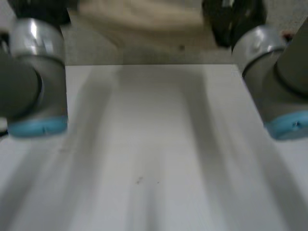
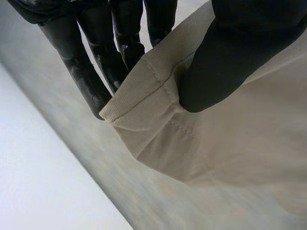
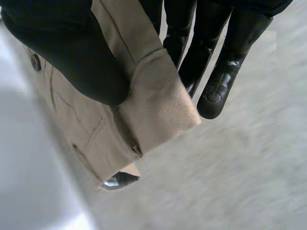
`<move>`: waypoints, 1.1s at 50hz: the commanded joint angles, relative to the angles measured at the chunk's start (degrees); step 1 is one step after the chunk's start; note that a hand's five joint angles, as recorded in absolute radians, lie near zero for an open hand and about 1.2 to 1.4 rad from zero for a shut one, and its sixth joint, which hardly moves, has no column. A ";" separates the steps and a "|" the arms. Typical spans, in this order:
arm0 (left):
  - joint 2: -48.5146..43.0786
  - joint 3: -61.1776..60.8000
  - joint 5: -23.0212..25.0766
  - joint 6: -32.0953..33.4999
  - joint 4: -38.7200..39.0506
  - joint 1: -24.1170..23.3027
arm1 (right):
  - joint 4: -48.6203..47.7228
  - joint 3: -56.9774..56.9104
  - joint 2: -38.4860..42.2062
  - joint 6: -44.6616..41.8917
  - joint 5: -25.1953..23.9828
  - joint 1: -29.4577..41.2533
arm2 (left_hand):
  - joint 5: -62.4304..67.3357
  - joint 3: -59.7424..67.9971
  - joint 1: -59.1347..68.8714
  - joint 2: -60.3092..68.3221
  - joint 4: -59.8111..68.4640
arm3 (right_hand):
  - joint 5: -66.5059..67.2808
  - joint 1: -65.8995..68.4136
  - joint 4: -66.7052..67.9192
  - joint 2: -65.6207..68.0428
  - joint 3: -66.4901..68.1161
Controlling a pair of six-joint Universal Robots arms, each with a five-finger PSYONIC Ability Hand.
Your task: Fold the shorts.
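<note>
Where the counter (image 1: pixel 159 144) ends at its far edge, the shorts (image 1: pixel 144 21) are held up as a beige band stretched between the two hands. In the head view the band sits beyond the white surface and apart from it. The left arm (image 1: pixel 33 77) and the right arm (image 1: pixel 279 82) flank the counter on either side.

1. The left hand (image 2: pixel 240 57) is closed in a pinch on the shorts.
   - The thumb lies across the near face of the cloth, just beside a stitched hem corner (image 2: pixel 144 100).
   - The fingers (image 2: pixel 86 76) run nearly straight behind that same corner, so the fabric is clamped between thumb and fingers.
   - From the pinch the cloth spreads away under the thumb in a smooth sheet.
   - Past the fingertips, the white counter edge runs beside a strip of grey floor (image 2: pixel 144 191).

2. The right hand (image 3: pixel 72 52) is likewise closed in a pinch on the shorts.
   - The thumb presses on the near face of a thick banded corner (image 3: pixel 163 105).
   - The fingers (image 3: pixel 225 72) extend behind the band.
   - A dark round button (image 3: pixel 36 62) sits on the cloth just beside the thumb.
   - A small dark, shiny fitting (image 3: pixel 120 180) shows at the lowest tip of this corner. What it is cannot be told.

3. Each hand grips one end of the garment, at opposite ends. The frames do not show whether any hanging part touches the counter edge.
</note>
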 commanded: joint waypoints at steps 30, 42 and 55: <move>4.66 -33.73 -7.97 -3.45 -23.73 -5.69 | 19.44 29.34 -1.39 3.29 -4.99 -1.23 | 14.72 11.77 15.70 11.44 11.52 | 13.29 24.69 11.76 12.84 12.13; 21.78 -33.56 -6.04 -8.63 -49.83 -12.64 | 39.66 36.46 -16.59 -10.33 -8.60 -6.49 | 14.72 11.77 15.70 11.44 11.52 | 13.29 24.69 11.76 12.84 12.13; 20.84 -27.67 1.43 -5.82 -46.78 -8.42 | 39.76 34.00 -18.02 -11.83 -18.09 -15.02 | 14.72 11.77 15.70 11.44 11.52 | 13.29 24.69 11.76 12.84 12.13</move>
